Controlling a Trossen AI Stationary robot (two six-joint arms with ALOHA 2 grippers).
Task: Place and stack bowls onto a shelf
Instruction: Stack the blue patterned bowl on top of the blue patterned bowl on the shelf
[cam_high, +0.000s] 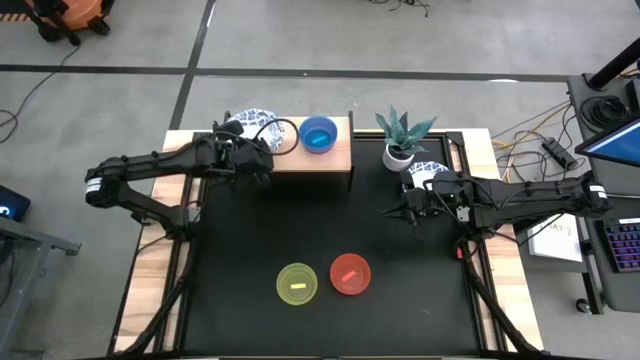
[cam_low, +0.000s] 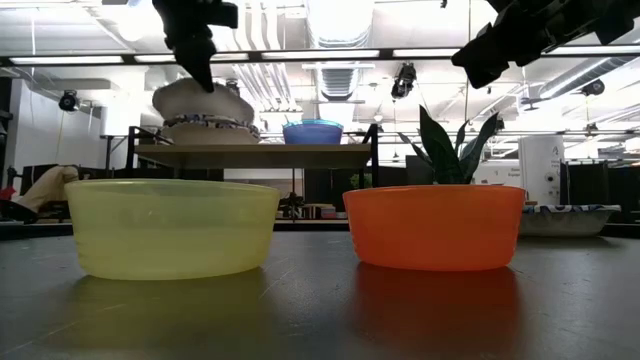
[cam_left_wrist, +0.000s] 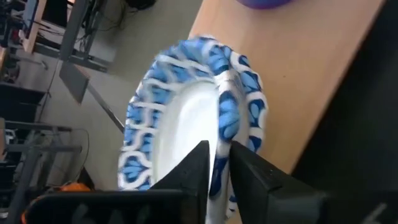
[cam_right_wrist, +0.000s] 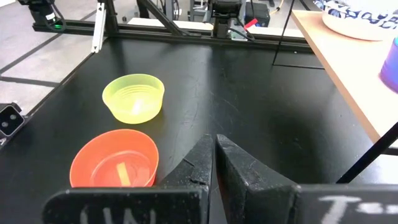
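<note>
On the light-wood shelf sits a stack of white, blue-patterned bowls. My left gripper is shut on the top bowl of that stack. Beside the stack on the shelf stands a blue bowl with teal showing inside it. Another patterned bowl rests on the table by the plant. The yellow bowl and the red bowl stand near the table's near edge. My right gripper is shut and empty, hovering above the table right of centre. My left gripper pinches the scalloped rim of the top patterned bowl, one finger inside the bowl and one outside. The fingers come from above, pointing down. The bowl sits tilted in the hold, its lower side on the stack beneath.
A potted plant in a white pot stands at the shelf's right end, close to my right arm. The shelf's thin black legs rise from the black tabletop. Bare tabletop lies between the shelf and the two plastic bowls.
</note>
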